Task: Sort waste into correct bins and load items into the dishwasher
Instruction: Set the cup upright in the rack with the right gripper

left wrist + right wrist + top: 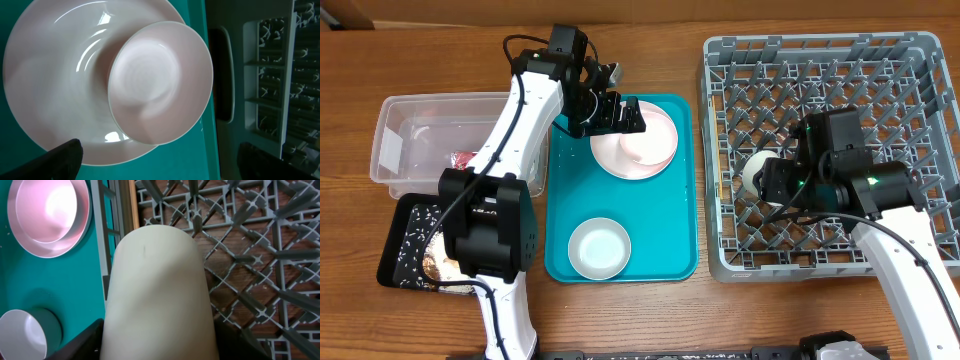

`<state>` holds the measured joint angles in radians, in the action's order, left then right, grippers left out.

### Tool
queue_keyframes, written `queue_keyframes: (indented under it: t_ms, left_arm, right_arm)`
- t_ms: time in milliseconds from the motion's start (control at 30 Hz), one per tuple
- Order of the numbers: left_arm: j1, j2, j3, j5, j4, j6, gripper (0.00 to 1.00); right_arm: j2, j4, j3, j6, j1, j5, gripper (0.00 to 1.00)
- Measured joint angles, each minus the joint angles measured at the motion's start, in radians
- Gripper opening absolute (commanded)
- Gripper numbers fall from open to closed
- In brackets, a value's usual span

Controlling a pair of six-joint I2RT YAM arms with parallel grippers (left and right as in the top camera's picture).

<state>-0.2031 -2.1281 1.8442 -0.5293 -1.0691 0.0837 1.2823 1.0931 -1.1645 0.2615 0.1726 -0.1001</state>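
Note:
The pale-pink plate lies on the teal tray's far half, with a smaller pale-pink round dish on it. My left gripper hovers open over the plate's far-left rim; its fingers are spread wide and hold nothing. The white bowl sits on the tray's near half. My right gripper is shut on the white cup, held on its side over the left part of the grey dish rack; the cup fills the lower middle of the right wrist view. The napkin is not visible.
The teal tray lies between the bins and the rack. The clear tub at the left holds the red wrapper. The black tray in front of it holds rice and a brown lump.

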Motion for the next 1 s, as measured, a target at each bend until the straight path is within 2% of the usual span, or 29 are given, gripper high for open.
queue_keyframes:
  t_ms: [467, 567, 667, 767, 1000]
  left_arm:
    - [0.000, 0.000, 0.000, 0.003, 0.000, 0.000, 1.00]
    - [0.000, 0.000, 0.000, 0.003, 0.000, 0.000, 1.00]
    - [0.000, 0.000, 0.000, 0.003, 0.000, 0.000, 1.00]
    - [0.000, 0.000, 0.000, 0.003, 0.000, 0.000, 1.00]
    - [0.000, 0.000, 0.000, 0.004, 0.000, 0.000, 1.00]
  right_arm:
    - [0.115, -0.029, 0.007, 0.000, 0.000, -0.028, 0.37]
    - [0.137, -0.027, 0.007, 0.000, 0.000, -0.031, 0.49]
    - [0.144, -0.026, 0.008, 0.000, 0.000, -0.031, 0.67]
    - [0.145, -0.025, 0.008, 0.002, 0.000, -0.032, 0.76]
    - [0.145, -0.026, 0.008, 0.000, 0.000, -0.034, 0.80]
